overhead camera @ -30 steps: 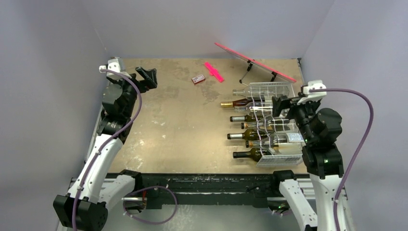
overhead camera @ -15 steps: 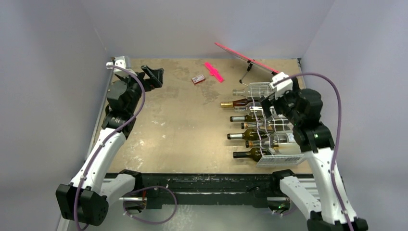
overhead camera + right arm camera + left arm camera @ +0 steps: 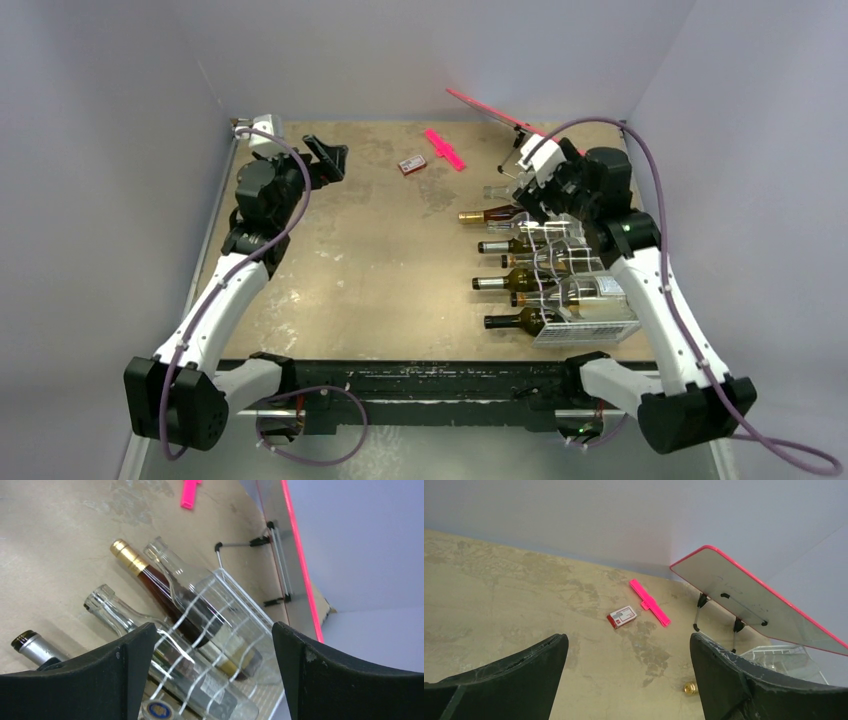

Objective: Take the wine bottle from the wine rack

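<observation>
The white wire wine rack (image 3: 590, 325) stands at the table's right and holds several bottles lying with their necks to the left. My right gripper (image 3: 530, 195) is open above the rack's far end. In the right wrist view my gripper (image 3: 212, 630) is empty, its jaws wide apart over a clear bottle (image 3: 200, 587), a gold-capped dark bottle (image 3: 150, 577) and another clear bottle (image 3: 130, 617) behind the rack's wires (image 3: 240, 587). My left gripper (image 3: 335, 160) is open and empty at the far left, also seen in the left wrist view (image 3: 629, 640).
A pink-edged board on a stand (image 3: 490, 108) leans behind the rack, also in the left wrist view (image 3: 749, 597). A pink clip (image 3: 444, 148) and a small red and white box (image 3: 411, 165) lie on the far middle of the table. Walls close in on the left, back and right.
My right arm has swung from beside the rack's right side down and leftward over its far end. My left arm has stretched a little farther and to the right.
</observation>
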Robot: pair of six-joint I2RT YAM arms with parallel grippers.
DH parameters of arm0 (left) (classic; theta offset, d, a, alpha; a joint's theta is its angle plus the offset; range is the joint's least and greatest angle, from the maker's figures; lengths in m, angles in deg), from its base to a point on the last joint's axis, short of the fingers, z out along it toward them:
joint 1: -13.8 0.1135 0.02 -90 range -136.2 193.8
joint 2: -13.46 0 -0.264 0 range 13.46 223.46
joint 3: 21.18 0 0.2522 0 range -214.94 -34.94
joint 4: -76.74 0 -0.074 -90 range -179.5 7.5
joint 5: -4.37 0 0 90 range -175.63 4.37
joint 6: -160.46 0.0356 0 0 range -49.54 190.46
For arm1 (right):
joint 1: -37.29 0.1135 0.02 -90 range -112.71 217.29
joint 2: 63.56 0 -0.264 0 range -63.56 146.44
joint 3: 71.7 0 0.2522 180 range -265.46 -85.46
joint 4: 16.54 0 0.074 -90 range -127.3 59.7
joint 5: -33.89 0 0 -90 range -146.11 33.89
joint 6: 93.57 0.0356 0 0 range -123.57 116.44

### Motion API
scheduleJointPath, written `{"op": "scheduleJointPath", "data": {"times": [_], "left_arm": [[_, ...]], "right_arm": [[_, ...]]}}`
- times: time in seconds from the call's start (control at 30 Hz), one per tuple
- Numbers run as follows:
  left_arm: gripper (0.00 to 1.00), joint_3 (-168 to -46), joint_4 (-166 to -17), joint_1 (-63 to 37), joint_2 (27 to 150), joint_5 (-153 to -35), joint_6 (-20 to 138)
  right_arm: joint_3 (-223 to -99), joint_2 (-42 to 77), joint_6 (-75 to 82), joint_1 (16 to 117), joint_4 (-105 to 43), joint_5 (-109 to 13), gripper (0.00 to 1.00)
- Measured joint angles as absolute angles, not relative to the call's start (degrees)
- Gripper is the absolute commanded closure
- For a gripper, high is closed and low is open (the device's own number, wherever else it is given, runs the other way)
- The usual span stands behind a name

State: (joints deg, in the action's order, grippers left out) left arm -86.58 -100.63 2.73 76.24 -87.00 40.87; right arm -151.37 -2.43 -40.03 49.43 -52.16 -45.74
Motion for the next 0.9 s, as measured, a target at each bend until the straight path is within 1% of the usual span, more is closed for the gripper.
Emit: {"op": "scheduleJointPath", "data": {"times": [0.03,0.13,0.3,0.37,0.6,0.9], "left_arm": [[0.1,-86.6,-100.6,2.7,76.9,-87.2,40.8],[0.1,-86.6,-100.6,2.3,78.5,-87.4,40.5],[0.1,-86.6,-100.6,2.0,79.5,-87.7,39.9],[0.1,-86.6,-100.6,2.0,79.5,-87.8,39.8],[0.1,-86.6,-100.6,0.9,79.5,-87.2,39.6],[0.1,-86.6,-100.5,-1.8,79.5,-84.9,40.2]], "right_arm": [[-151.9,-1.2,-40.8,49.6,-52.2,-45.2,0.18],[-155.9,5.1,-44.0,50.2,-53.2,-43.3,0.2],[-160.5,14.0,-48.8,52.6,-56.0,-44.3,0.21],[-161.6,16.5,-50.4,53.9,-57.8,-45.0,0.25],[-165.8,21.2,-53.1,57.2,-60.4,-47.8,0.27],[-168.3,26.2,-55.4,59.4,-61.2,-52.2,0.3]]}}
